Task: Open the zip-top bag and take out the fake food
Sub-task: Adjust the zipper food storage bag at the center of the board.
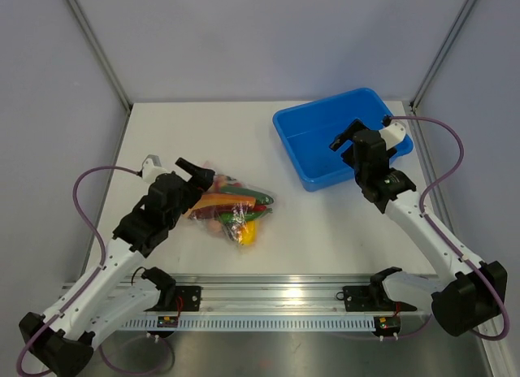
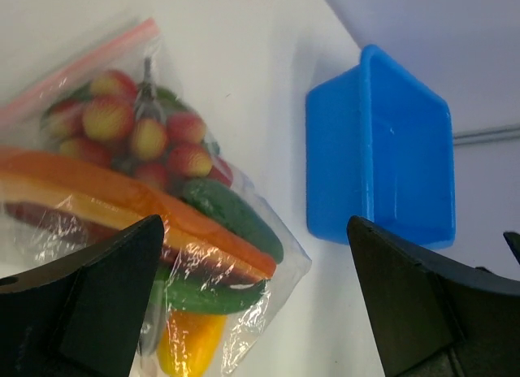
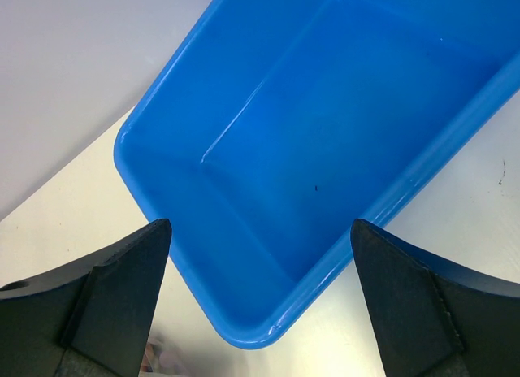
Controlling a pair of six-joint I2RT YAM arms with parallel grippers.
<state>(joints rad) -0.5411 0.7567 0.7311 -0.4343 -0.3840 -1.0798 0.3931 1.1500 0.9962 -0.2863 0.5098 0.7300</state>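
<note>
Plastic, clear and crinkly: the zip-top bag (image 1: 234, 208) lies flat on the white table (image 1: 179, 133), just beneath and ahead of the left pincer (image 1: 197, 173), whose fingers stand spread. Its long axis slants from under that pincer out toward the right arm's side. The pinkish zip strip (image 2: 81, 64) lies ahead-left of the fingers; whether it is sealed I cannot tell. Fake food (image 2: 146, 141) overlaps inside, hard to sort. Well apart, the right pincer (image 1: 363, 133) hangs spread over the blue bin (image 1: 286, 121). Pale grey walls stand around.
</note>
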